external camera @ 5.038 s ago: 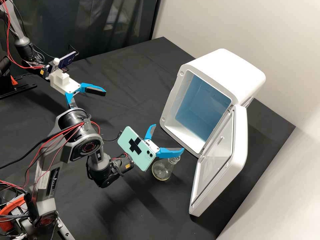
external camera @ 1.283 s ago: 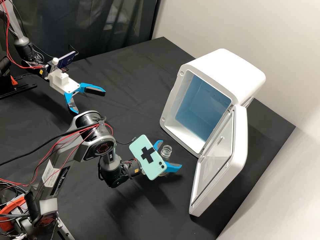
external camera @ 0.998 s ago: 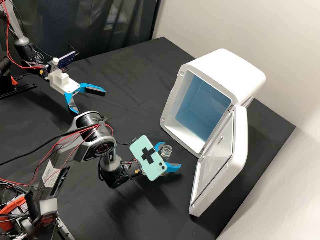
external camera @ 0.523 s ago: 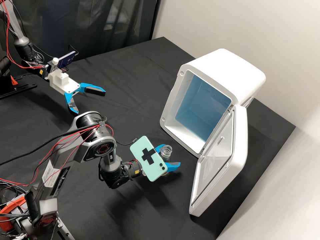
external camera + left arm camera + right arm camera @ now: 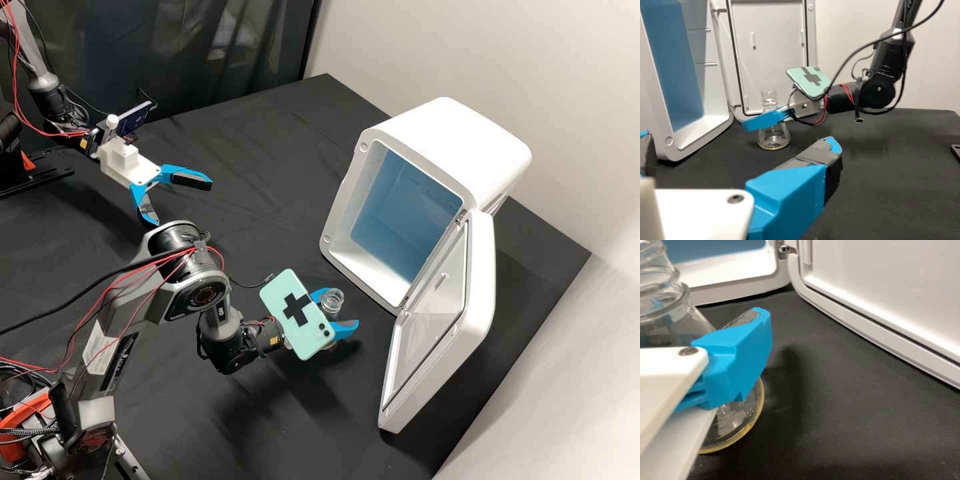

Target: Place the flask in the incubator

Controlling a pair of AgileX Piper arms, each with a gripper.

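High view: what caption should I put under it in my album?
Right gripper around the flask on the bench, beside the open incubator; left gripper hangs open farther back.

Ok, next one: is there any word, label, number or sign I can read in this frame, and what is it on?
Black cross, a sign without letters: on the back of the mint-green phone mounted at the wrist of the dark grey right arm.
Print on the labels along that arm's lower link: too small to read.
White box-shaped incubator with its open door: no readable text.
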